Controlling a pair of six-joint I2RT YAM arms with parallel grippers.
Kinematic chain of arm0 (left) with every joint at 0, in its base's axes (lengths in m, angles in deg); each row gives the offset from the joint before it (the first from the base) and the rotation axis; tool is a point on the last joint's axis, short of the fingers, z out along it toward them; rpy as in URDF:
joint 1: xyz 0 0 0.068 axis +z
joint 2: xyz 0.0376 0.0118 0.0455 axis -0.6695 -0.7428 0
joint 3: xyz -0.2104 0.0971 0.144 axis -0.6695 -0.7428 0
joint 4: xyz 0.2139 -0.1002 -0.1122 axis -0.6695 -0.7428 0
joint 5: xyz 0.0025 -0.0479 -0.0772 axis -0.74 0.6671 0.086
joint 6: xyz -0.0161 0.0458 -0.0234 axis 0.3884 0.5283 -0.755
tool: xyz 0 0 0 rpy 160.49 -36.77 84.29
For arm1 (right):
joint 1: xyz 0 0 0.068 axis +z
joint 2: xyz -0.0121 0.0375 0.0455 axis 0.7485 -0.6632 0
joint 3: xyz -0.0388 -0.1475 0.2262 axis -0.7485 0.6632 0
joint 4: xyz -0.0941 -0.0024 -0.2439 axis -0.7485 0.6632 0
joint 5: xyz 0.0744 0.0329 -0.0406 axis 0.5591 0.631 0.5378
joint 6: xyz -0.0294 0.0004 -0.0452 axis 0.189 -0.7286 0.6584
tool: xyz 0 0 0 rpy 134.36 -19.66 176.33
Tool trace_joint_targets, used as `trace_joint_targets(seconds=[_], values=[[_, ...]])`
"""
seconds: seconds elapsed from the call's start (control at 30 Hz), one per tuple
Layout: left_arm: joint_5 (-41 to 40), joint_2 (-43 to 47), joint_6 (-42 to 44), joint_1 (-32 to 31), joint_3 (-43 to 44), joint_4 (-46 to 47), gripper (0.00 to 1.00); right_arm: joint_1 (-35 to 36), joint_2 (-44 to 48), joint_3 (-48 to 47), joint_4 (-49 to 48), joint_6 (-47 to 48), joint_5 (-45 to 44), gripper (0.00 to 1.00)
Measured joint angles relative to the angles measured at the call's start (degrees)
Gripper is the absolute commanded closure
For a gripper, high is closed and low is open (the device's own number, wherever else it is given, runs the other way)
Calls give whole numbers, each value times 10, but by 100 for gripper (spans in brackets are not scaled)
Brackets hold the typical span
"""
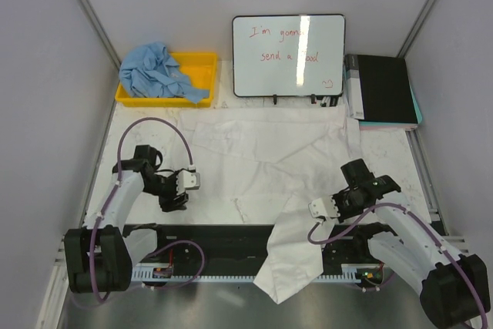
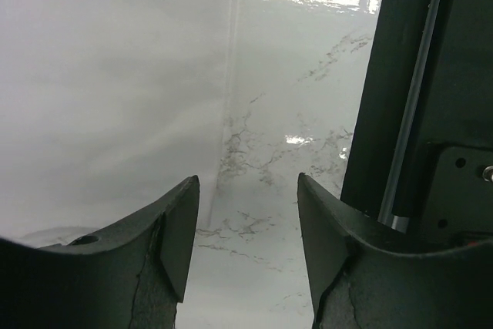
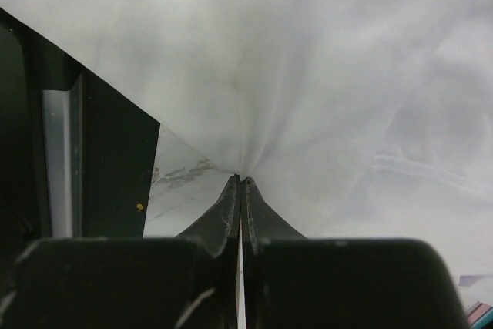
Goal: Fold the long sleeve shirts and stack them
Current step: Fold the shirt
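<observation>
Nearest the robot, one end of the white shirt [image 1: 269,156] hung down over the front edge of the surface [image 1: 393,161]. The right tool [image 3: 241,182] was pressed together, pinching a small bit of that shirt. If it pulled hard, the cloth could slip out, or the hanging end could drag the shirt off. The left tool [image 2: 246,184] was spread wide and held nothing, just beside the shirt's edge. With that side loose, the fold might come out crooked. Far back, the blue shirt [image 1: 158,73] lay bunched in the yellow bin [image 1: 204,58].

Spread left gripper [image 2: 246,184], white shirt [image 2: 108,98], marble table [image 2: 296,105]
</observation>
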Motion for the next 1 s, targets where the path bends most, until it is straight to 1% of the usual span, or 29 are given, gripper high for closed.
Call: trace_joint_targets(seconds=[0.07,0.27,0.43,0.73,0.83,0.93,0.97,1.0], values=[[-1,15,14,0,-2,-1,43,0,-4,-8,8,-6,0,100],[-16,25,73,0,-16,14,57,0,-41,-43,15,-39,2,100],[-31,24,106,-14,-34,26,57,0,-47,-57,18,-58,3,100],[-46,21,116,-24,-55,91,57,0,-47,-59,24,-76,2,100],[-54,20,121,-36,-65,107,60,0,-48,-59,24,-79,2,100],[-57,20,128,-44,-76,112,66,0,-52,-60,24,-85,2,100],[-57,22,130,-46,-77,113,71,0,-53,-62,25,-88,2,100],[-57,25,133,-48,-79,115,75,0,-53,-63,26,-90,2,100]])
